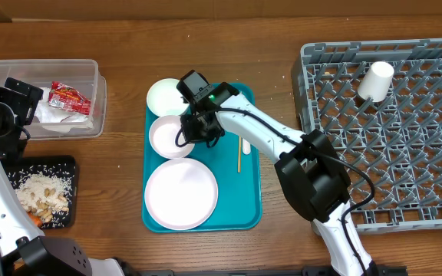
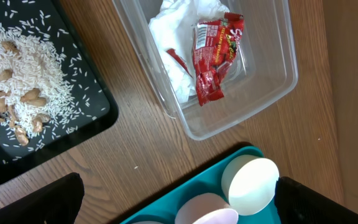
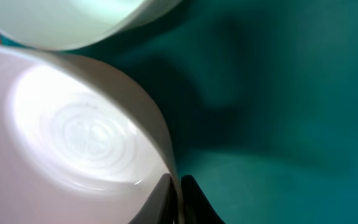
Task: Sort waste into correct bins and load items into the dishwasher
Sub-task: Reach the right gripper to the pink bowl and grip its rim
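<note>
A red snack wrapper (image 1: 69,97) and crumpled white napkins (image 1: 51,115) are contained in the clear tub (image 1: 79,70) at the far left; rice scraps (image 1: 43,190) are heaped in the black tray (image 1: 67,165) just nearer, an orange carrot (image 1: 35,221) being glimpsed at its near edge; a far bowl (image 1: 163,96), a second bowl (image 1: 167,136), a flat white plate (image 1: 180,193) and a slim pale fork (image 1: 239,153) are set on the teal tray (image 1: 244,207); a white cup (image 1: 376,80) is seen tilted in the grey dish rack (image 1: 405,161).
</note>
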Motion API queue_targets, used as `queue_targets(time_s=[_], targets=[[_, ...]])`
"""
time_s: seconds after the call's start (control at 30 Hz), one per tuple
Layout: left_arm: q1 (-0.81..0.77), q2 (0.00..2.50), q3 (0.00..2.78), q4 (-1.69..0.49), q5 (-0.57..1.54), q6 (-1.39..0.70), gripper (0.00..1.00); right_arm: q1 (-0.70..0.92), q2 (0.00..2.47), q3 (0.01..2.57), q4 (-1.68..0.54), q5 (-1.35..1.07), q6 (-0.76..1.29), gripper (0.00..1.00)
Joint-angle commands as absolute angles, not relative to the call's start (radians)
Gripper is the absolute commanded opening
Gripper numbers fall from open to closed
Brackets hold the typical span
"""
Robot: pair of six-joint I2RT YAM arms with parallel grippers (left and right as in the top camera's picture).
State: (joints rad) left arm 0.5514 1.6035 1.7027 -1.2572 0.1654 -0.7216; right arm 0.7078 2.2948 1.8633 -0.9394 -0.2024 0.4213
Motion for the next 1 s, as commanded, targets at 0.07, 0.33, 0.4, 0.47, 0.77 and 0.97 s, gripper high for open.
queue_targets(time_s=[0.07,0.33,0.4,0.47,0.77,0.97], targets=[[0.550,1.599,1.712,-1.256,0.169,-0.699,1.00,0.682,2.231,1.893,-1.003,-0.060,0.421,0.05],[0.550,1.599,1.712,-1.256,0.169,-0.699,1.00,0.639,2.169,1.913,-1.085,0.118,0.468,0.04],[0.550,1.599,1.712,-1.256,0.169,-0.699,1.00,0.619,2.165,1.913,-1.100,0.151,0.469,0.04],[0.550,1.599,1.712,-1.256,0.169,-0.699,1.00,0.594,2.165,1.913,-1.115,0.155,0.469,0.06],[0.550,1.599,1.712,-1.256,0.169,-0.699,1.00,0.548,2.160,1.919,-1.171,0.133,0.468,0.81],[0.550,1.599,1.712,-1.256,0.169,-0.699,1.00,0.566,2.141,1.979,-1.179,0.041,0.400,0.81]])
